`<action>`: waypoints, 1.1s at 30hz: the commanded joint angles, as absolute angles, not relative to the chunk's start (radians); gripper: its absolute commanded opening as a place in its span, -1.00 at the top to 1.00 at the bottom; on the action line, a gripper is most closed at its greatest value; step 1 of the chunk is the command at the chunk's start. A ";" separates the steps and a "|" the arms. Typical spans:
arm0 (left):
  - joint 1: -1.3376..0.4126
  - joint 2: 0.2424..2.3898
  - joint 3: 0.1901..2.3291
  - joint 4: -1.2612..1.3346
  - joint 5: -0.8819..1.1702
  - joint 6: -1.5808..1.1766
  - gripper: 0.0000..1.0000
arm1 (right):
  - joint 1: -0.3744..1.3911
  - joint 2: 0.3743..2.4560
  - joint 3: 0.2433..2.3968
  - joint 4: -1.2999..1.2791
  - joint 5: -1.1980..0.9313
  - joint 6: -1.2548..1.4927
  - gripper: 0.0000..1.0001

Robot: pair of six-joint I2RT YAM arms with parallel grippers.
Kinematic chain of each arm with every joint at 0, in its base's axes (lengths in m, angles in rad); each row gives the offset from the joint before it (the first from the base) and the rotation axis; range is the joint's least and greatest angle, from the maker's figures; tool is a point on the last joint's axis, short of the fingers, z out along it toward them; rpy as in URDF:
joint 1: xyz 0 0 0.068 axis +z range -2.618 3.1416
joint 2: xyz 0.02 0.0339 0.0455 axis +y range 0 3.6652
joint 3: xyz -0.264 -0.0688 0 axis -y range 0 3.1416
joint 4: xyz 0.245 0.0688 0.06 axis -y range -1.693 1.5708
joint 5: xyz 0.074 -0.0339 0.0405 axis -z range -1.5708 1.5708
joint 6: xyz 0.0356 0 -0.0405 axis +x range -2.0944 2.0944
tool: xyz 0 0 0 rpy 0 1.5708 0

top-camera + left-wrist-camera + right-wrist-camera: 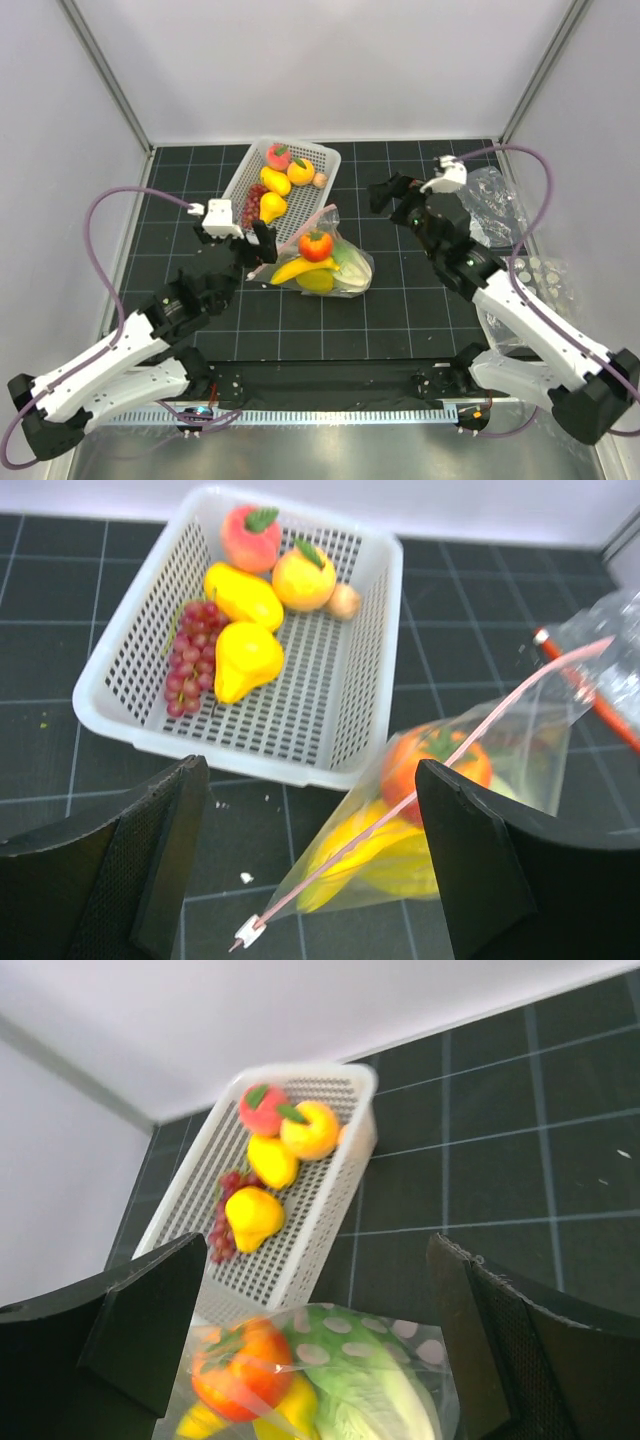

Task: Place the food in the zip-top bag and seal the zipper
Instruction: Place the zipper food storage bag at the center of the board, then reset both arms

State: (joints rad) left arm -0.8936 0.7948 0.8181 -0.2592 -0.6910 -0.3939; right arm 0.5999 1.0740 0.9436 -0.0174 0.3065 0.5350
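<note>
The left end effector point(310, 820) and right end effector point(315, 1290) are both hanging spread, pinching nothing, flanking the bag point(360, 272) lying beside the basket point(365, 680).

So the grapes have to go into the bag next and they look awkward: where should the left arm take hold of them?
Probably from straight above, with the jaws across the narrow width of the grapes. The bunch lies flat and lengthwise near one wall of the basket, with a yellow piece close against its other side. A sideways approach therefore looks blocked.
</note>
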 commanded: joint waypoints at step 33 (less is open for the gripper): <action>-0.896 0.519 0.518 -0.030 -0.960 -0.440 -0.99 | 0.598 0.708 0.758 -0.206 0.791 0.695 -0.99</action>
